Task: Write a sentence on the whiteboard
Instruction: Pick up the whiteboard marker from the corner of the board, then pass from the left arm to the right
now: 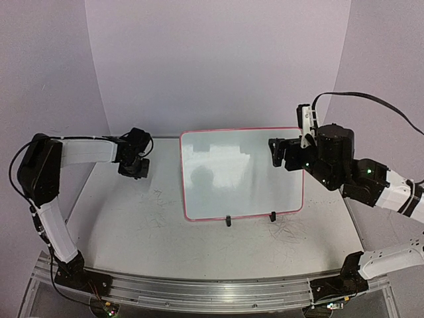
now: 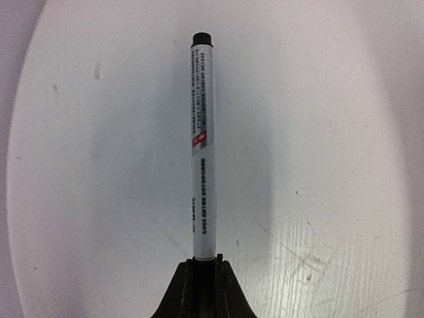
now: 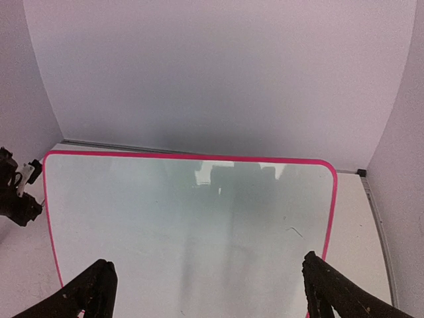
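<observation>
My left gripper (image 2: pixel 204 270) is clenched on the marker (image 2: pixel 203 146) at its near end; light and slick, it wants a firm pinch. My right gripper (image 3: pixel 207 268) gapes wide over the whiteboard (image 3: pixel 185 205) on the table (image 1: pixel 132 225): stiff, light, apt to slide, best braced at its rim

The whiteboard (image 1: pixel 232 179) is glossy white, red-rimmed, with two black clip feet. It spreads below the right fingers (image 3: pixel 93 295).
</observation>
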